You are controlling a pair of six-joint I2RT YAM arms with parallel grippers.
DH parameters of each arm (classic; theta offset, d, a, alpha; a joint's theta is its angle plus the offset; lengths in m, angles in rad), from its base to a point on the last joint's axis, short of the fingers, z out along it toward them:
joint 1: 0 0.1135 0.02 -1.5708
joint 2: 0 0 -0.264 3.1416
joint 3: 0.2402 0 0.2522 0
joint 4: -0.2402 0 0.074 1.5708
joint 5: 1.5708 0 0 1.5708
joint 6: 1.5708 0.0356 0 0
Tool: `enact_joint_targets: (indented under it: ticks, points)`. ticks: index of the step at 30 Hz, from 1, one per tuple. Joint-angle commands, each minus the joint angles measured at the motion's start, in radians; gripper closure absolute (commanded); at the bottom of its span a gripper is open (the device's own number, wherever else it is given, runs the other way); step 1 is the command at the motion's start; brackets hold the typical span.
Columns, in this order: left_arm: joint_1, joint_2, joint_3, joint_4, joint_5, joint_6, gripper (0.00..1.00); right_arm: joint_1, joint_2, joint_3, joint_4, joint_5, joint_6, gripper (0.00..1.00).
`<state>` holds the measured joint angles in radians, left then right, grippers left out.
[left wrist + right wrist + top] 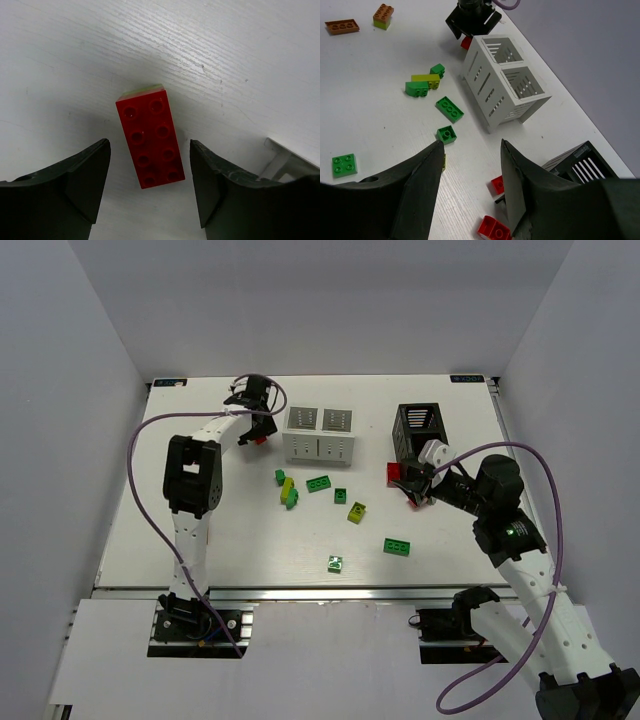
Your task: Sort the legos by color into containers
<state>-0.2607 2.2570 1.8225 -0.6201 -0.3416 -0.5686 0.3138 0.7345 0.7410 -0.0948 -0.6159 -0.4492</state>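
Straddling a red lego (147, 131) just left of the white container (318, 433), the left gripper (149, 144) stands with jaws apart, not touching it. Right of that container, the right gripper (471, 145) gapes empty beside the black container (418, 430). Green legos (318, 483) lie scattered in front.

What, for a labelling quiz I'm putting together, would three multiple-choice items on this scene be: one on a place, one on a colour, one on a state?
1. In the top view, where is the black container relative to the white container?
A) to its left
B) to its right
C) stacked on it

2. What colour is the brick between the fingers of the left end effector?
A) red
B) blue
C) black

3. How do that end effector's jaws stand?
A) clamped on the brick
B) open, clear of the brick on both sides
C) shut beside it

Answers:
1. B, since the black container stands right of the white one, apart from it.
2. A, since the left wrist view shows a red eight-stud brick.
3. B, since bare table shows between each finger and the brick.
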Motion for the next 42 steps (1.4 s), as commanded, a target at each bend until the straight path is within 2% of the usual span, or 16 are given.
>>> enact_joint_targets:
  ticks: [1,6,11,15,17,20,21,22,23,24,26,28,30,33,38,42]
  points:
    - [0.005,-0.024,0.009,0.019,0.007,0.009,0.27,-0.002,-0.004,0.003,0.029,-0.018,-0.003,0.45]
    - [0.003,-0.034,0.006,0.019,0.000,0.018,0.47,-0.002,-0.006,0.003,0.027,-0.021,-0.003,0.45]
    - [0.005,-0.060,-0.002,0.014,-0.011,0.027,0.62,-0.002,-0.006,0.003,0.027,-0.022,-0.003,0.45]
    - [0.005,-0.109,-0.018,-0.007,-0.013,0.052,0.84,-0.004,-0.004,0.003,0.026,-0.025,-0.003,0.46]
    - [0.005,-0.233,-0.099,0.002,-0.017,0.074,0.93,-0.004,0.008,0.003,0.029,-0.036,0.015,0.46]
    - [0.005,-0.566,-0.402,0.185,0.067,0.116,1.00,-0.004,0.061,0.017,0.007,-0.073,0.043,0.40]
    - [0.005,-0.708,-0.467,0.228,0.103,0.115,1.00,-0.004,0.068,0.021,0.003,-0.087,0.038,0.37]
    - [0.003,-0.866,-0.583,0.337,0.274,0.122,1.00,-0.004,0.072,0.024,0.010,-0.117,0.049,0.30]
    - [-0.012,-0.929,-0.659,0.447,0.461,0.127,1.00,-0.005,0.075,0.024,0.026,-0.160,0.084,0.23]
    - [-0.049,-0.967,-0.731,0.600,0.710,0.103,1.00,-0.005,0.078,0.024,0.080,-0.251,0.178,0.16]
    - [-0.174,-0.949,-0.782,0.806,0.956,0.067,1.00,-0.008,0.094,0.001,0.244,-0.364,0.385,0.11]
    - [-0.245,-0.956,-0.879,1.085,1.200,0.015,1.00,-0.012,0.153,0.067,0.277,-0.535,0.484,0.11]
    - [-0.354,-0.952,-0.873,1.021,1.205,0.129,1.00,-0.012,0.170,0.081,0.341,-0.576,0.553,0.11]
    - [-0.417,-0.955,-0.890,1.016,1.202,0.168,1.00,-0.021,0.154,0.054,0.354,-0.530,0.560,0.11]
    - [-0.446,-1.008,-1.009,1.123,1.204,0.148,1.00,-0.042,0.083,-0.043,0.455,-0.456,0.616,0.12]
    - [-0.453,-1.019,-1.028,1.120,1.213,0.151,1.00,-0.071,0.063,-0.065,0.457,-0.447,0.629,0.12]
